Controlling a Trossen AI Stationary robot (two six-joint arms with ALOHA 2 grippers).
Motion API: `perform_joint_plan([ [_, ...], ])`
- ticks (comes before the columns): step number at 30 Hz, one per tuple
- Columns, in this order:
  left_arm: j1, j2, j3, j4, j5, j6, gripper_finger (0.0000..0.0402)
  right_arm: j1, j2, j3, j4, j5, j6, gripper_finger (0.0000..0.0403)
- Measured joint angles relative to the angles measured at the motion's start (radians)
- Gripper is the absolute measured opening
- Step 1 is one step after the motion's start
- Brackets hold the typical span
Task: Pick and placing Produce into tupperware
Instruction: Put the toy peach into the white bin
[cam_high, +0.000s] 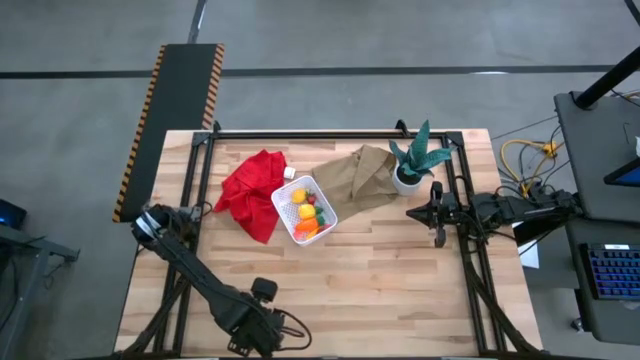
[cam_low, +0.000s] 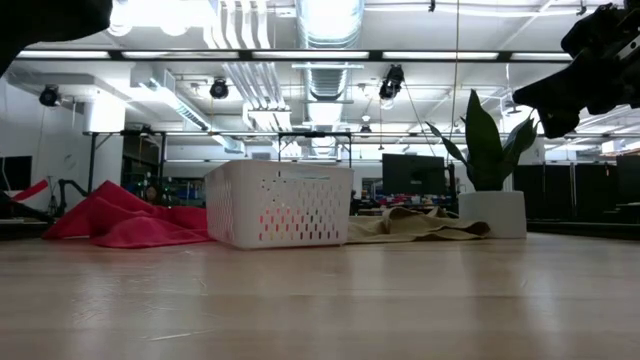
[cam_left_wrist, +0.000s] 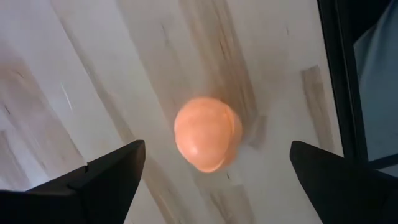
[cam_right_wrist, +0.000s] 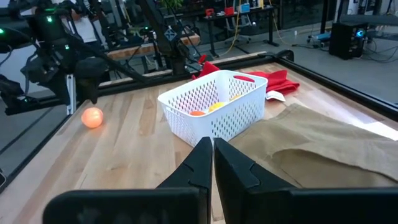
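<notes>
The left gripper (cam_left_wrist: 214, 171) hangs over the peach ball (cam_left_wrist: 207, 132) with fingers spread wide and nothing held; the ball sits alone on the table (cam_high: 400, 270) near its front edge, well apart from the tupperware (cam_high: 303, 210); to grasp well, I judge — descend straight, centre the ball, close gently lest it roll; it is round, no long axis; the right gripper (cam_right_wrist: 211, 163) waits, fingers pressed together, beside the brown cloth.

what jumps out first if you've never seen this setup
The white basket mid-table, already holding yellow and orange produce, flanked by a red cloth and a brown cloth. Then the lone peach-orange ball on bare wood, under the open left gripper near the table's front edge.
</notes>
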Motion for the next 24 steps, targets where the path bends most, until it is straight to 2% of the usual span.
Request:
perform_joint_plan([
  [24, -0.004, -0.023, -0.001, -0.098, -0.030, 0.054, 0.0386, 0.000, -0.001, 0.000, 0.019, 0.000, 0.025, 0.0009],
])
